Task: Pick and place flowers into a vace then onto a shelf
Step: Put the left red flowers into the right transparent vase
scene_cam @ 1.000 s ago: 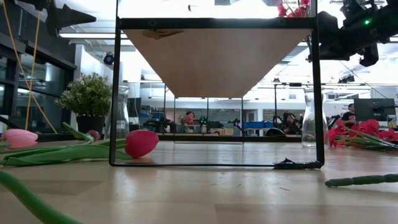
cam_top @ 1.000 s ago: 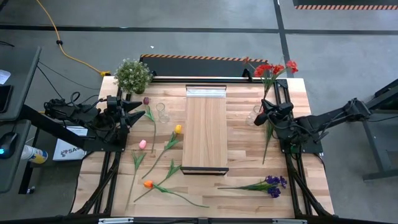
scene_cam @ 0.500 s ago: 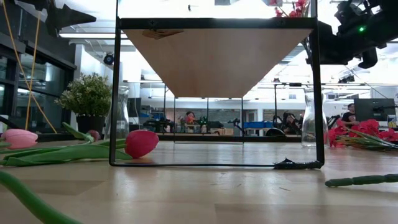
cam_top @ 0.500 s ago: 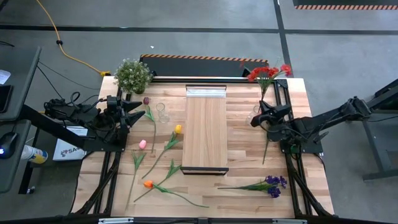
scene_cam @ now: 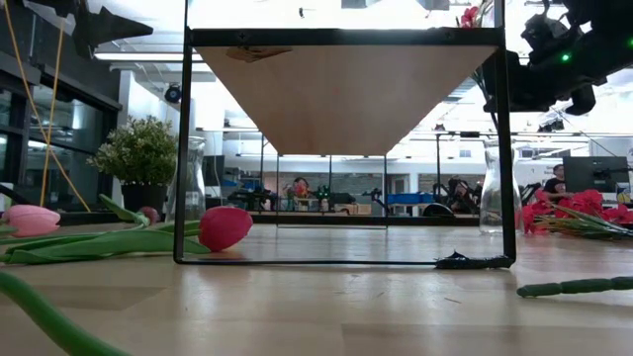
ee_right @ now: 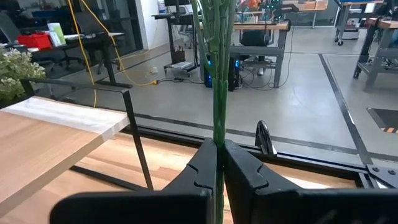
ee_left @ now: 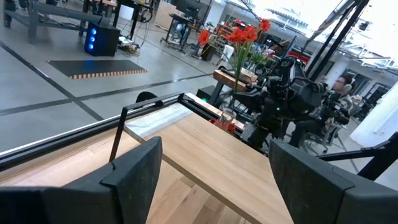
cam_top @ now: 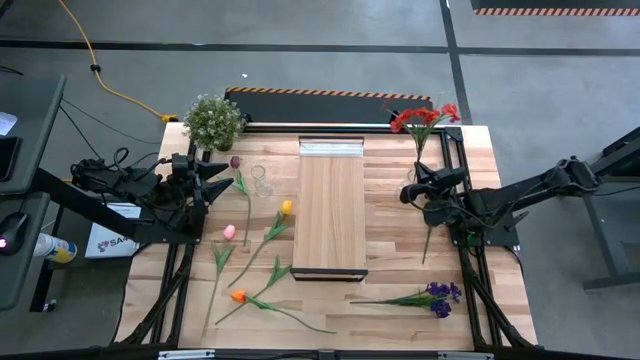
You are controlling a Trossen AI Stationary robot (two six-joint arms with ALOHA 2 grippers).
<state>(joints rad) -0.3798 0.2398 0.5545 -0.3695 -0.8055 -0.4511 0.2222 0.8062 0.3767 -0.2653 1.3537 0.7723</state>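
The red flowers (cam_top: 424,117) hang upright, stems pinched in the right tool (cam_top: 414,192), which is nearer to and just above the empty glass vase (scene_cam: 492,188) right of the shelf (cam_top: 332,210). The left tool (cam_top: 222,172) waits spread beside another empty vase (cam_top: 261,181).

Red flowers (cam_top: 424,117) w/ green stems, light-wood shelf (cam_top: 331,210), black gripper (cam_top: 408,192).
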